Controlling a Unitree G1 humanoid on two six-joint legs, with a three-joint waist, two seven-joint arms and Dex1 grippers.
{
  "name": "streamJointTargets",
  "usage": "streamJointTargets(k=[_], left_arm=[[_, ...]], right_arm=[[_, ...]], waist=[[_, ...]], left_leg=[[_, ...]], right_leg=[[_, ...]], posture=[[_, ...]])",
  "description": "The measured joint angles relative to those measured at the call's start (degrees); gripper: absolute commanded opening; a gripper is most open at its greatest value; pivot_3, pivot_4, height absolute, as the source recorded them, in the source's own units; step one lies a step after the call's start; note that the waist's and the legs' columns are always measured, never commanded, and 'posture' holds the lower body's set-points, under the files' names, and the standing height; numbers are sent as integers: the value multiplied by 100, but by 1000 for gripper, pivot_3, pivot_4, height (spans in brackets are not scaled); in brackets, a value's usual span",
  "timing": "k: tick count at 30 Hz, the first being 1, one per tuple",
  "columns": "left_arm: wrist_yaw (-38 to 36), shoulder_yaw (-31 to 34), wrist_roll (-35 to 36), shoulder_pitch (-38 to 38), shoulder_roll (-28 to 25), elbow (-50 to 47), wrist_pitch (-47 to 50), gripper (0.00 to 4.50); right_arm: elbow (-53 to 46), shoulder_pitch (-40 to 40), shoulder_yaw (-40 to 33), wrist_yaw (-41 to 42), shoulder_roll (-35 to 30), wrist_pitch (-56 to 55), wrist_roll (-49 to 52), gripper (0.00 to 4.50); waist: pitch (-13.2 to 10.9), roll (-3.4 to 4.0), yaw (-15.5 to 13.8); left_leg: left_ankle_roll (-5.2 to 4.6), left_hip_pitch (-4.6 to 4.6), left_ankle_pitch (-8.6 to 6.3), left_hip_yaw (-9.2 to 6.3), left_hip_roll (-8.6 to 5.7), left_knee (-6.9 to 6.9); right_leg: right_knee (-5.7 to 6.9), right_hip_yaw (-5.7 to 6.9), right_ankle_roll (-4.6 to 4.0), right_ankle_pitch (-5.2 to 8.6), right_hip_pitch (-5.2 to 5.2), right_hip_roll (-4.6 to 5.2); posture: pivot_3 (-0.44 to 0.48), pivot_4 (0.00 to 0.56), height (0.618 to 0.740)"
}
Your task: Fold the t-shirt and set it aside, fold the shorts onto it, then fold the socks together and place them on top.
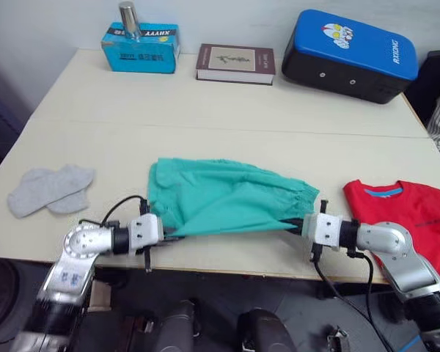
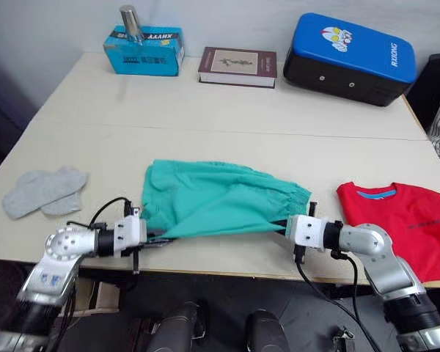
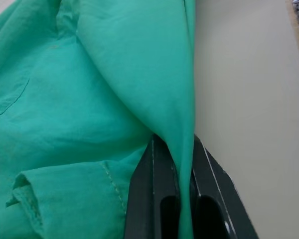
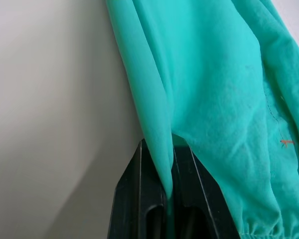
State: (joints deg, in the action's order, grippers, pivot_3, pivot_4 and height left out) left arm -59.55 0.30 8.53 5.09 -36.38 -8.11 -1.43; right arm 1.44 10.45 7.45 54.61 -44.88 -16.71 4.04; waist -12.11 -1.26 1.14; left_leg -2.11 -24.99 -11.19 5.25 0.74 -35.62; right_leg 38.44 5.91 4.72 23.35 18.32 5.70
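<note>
Note, reading from the left of the frame: the socks (image 1: 50,189) lie flat on the table (image 1: 205,110) at mid-left, well apart from everything else. Lower left, your left gripper (image 1: 170,237) is pinched tight on the near edge of the shorts (image 1: 227,194), a fold of teal cloth running down between its black fingers (image 3: 142,199). The shorts spread across the centre, their near hem stretched taut between both arms. Lower right, your right gripper (image 1: 297,224) is likewise clamped on the opposite end of that hem. At the right edge the t-shirt (image 1: 414,216) lies on the table, apparently already folded. You hold only a thin pleat on each side; pulling the arms further apart could slip the cloth from one pinch and collapse the fold. Carrying the shorts rightward, a trailing layer might drag along the table and rumple the t-shirt.
</note>
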Motion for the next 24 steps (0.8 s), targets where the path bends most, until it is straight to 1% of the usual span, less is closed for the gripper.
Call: streamJointTargets(k=[3,6,8,9,11,12,15,16,17,18,19,20,21,22,23,24], left_arm=[[419,136,137,-319,23,-618,466,697],[710,351,125,-539,-49,-724,609,1623],[737,363,125,-611,-103,-724,622,2282],[686,365,182,-644,-147,-733,637,2584],[339,497,604,-913,-424,-798,837,3307],[218,572,769,-979,-502,-837,933,3508],[-327,959,1548,-1172,-927,-1053,1377,3508],[-490,1114,1861,-1170,-1050,-1126,1575,3358],[-568,1183,2080,-1108,-1115,-1164,1727,3115],[-593,1211,2301,-917,-1102,-1168,1906,2902],[-548,1199,2560,-545,-1029,-1175,2110,2561],[-473,1168,2683,-256,-920,-1173,2241,2306],[-284,1018,2721,268,-667,-1116,2368,1973],[-108,816,2661,701,-401,-1076,2379,1700],[37,529,2463,1073,-148,-936,2303,1339],[146,246,2192,1389,107,-671,2135,1050]], right_arm=[[99,-81,-51,-7,-1,-46,59,0],[68,-397,-361,-16,-73,217,272,712],[-70,-601,-529,-11,-130,293,364,1375],[-210,-758,-605,14,-174,334,441,1705],[-658,-1271,-814,173,-274,543,793,2487],[-805,-1418,-870,243,-326,635,934,2680],[-1737,-2178,-1275,672,-755,1336,1849,2680],[-2105,-2349,-1491,756,-887,1703,2254,2705],[-2374,-2420,-1658,748,-944,2023,2583,2715],[-2621,-2418,-1771,645,-943,2362,2968,2513],[-2913,-2268,-1796,448,-889,2765,3412,2312],[-3064,-2116,-1780,260,-778,3018,3654,2123],[-3171,-1808,-1667,-69,-522,3287,3806,1766],[-3234,-1507,-1498,-349,-268,3439,3803,1452],[-3248,-1244,-1275,-631,-21,3550,3666,1024],[-3200,-960,-990,-940,272,3602,3357,723]], waist=[[2,3,-4],[5,7,-32],[5,7,-61],[5,8,-84],[5,9,-98],[5,10,-98],[4,14,-104],[4,15,-103],[6,19,-99],[7,19,-99],[7,17,-100],[7,17,-103],[10,15,-105],[13,13,-112],[18,14,-128],[21,13,-129]], left_leg=[[0,0,-1,1,0,3],[0,1,-3,3,0,5],[0,0,-4,5,0,6],[0,-1,-4,6,0,8],[3,0,-7,6,1,17],[3,-4,-8,6,1,19],[0,0,-10,3,2,36],[-13,4,-17,2,2,39],[-21,7,-22,2,3,41],[-23,21,-23,2,4,44],[-19,35,-26,-1,5,46],[3,51,-39,-1,6,56],[6,65,-40,2,5,58],[7,63,-41,4,3,56],[11,63,-38,9,-4,57],[22,66,-23,14,-5,56]], right_leg=[[-11,-1,0,0,-1,-1],[-13,0,0,0,-1,-1],[-17,0,0,0,-1,-1],[-20,0,0,0,1,-1],[-34,-1,0,0,-2,-2],[-36,-1,0,0,0,-3],[-56,-2,-3,1,-7,-3],[-66,-1,-6,2,-15,-4],[-73,-2,-10,5,-22,-4],[-83,-3,-18,9,-37,-5],[-96,-4,-29,15,-59,-8],[-108,-5,-30,16,-78,-9],[-108,-9,-30,16,-87,-9],[-108,-9,-29,16,-85,-9],[-110,-10,-27,15,-86,-7],[-106,-12,-26,14,-84,-8]], posture=[[0,150,740],[0,150,740],[0,150,740],[0,150,740],[0,150,740],[0,150,740],[0,150,740],[0,150,740],[0,150,740],[0,150,740],[0,150,740],[0,150,740],[0,150,740],[0,150,740],[0,150,740],[0,150,740]])
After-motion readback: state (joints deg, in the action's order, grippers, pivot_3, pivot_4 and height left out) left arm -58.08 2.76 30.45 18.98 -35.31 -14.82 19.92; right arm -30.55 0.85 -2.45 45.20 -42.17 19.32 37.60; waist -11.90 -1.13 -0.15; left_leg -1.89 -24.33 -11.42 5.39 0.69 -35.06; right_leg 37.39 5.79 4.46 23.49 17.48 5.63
